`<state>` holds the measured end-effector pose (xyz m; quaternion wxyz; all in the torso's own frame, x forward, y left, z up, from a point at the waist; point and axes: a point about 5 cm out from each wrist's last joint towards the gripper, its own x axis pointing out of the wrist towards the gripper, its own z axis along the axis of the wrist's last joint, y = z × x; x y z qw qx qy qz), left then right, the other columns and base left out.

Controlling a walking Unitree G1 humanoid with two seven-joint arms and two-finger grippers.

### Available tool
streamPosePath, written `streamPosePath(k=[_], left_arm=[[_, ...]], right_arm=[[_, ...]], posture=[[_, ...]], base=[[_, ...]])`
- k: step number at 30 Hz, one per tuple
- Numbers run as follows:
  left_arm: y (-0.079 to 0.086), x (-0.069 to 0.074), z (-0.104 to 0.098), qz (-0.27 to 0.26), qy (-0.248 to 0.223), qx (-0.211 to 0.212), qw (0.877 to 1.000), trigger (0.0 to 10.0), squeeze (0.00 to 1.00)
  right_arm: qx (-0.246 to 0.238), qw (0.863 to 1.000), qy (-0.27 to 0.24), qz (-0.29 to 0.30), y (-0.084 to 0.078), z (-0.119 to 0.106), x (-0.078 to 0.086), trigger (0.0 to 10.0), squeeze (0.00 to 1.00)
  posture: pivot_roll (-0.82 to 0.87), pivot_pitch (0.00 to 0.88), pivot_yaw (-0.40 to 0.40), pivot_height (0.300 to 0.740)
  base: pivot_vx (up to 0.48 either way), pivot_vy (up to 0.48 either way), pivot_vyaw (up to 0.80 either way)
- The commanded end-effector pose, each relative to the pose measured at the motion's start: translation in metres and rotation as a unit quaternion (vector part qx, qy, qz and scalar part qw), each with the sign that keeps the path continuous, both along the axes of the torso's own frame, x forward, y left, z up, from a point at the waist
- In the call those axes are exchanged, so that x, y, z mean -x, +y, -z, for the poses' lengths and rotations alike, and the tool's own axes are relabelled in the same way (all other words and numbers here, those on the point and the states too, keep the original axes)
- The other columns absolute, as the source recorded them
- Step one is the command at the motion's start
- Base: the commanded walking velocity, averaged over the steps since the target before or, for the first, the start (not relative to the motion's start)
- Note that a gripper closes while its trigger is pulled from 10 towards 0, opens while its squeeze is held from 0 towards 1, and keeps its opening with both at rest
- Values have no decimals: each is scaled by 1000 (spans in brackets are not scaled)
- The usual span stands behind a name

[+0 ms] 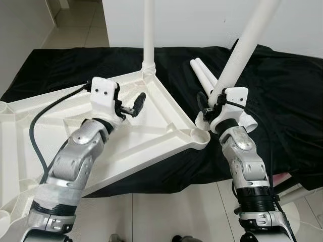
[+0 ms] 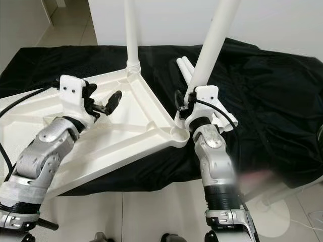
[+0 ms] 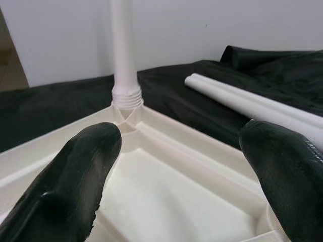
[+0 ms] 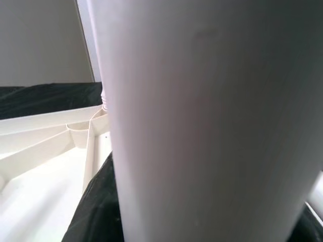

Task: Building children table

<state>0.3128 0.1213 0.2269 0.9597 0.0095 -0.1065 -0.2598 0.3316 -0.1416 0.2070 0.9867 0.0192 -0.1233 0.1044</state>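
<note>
Tabletop [image 1: 151,136], white ribbed plastic, upside down at frame centre-left on black cloth [image 1: 282,101]; one leg [image 1: 148,30] screwed upright at its far corner. Right gripper [image 1: 209,108] clamps tilted second leg [image 1: 242,50] centre-right. Left gripper [image 1: 133,107] hovers, fingers spread.

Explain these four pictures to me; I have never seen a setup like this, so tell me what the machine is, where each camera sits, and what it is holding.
This is a humanoid robot with two silver arms, each ending in a two-fingered black claw. The two wide pictures come from cameras in its head, looking down. The other two come from cameras on its wrists, looking along the fingers.

On a black cloth lies a white children's tabletop, upside down. One white leg already stands upright in its far corner. Two spare legs lie on the cloth.

The right claw holds another leg, tilted, near the tabletop's near corner socket. The left claw hovers open above the tabletop, holding nothing.
</note>
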Motion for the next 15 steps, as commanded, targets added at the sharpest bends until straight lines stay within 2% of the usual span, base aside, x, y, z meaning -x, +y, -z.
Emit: streamPosePath(k=[1,6,7,10,11,12,15], left_arm=[[-16,16,2,178,-16,-46,983,10000,0],[-29,31,9,240,-9,-61,969,10000,0],[-32,34,13,253,-2,-74,965,10000,0],[-34,37,16,261,4,-84,962,10000,0],[-36,40,20,272,3,-99,957,10000,0],[-36,40,20,272,3,-99,957,10000,0],[-42,49,25,302,14,-108,947,10000,0]], right_arm=[[7,1000,-6,-3,1,0,1,10000,0],[20,1000,-3,-8,1,5,2,10000,0],[27,1000,-3,-9,1,7,3,10000,0],[31,999,-3,-10,1,8,3,10000,0],[38,999,-3,-11,0,10,5,10000,0],[38,999,-3,-11,0,10,5,10000,0],[40,999,0,-18,0,17,7,10000,0]], posture=[[-33,111,-18,740],[-39,115,-22,740],[-40,115,-25,740],[-40,115,-25,740],[-40,115,-25,740],[-40,115,-25,740],[-44,115,-25,740]], base=[[0,0,0],[0,0,0],[0,0,0],[0,0,0],[0,0,0],[0,0,0],[0,0,0]])
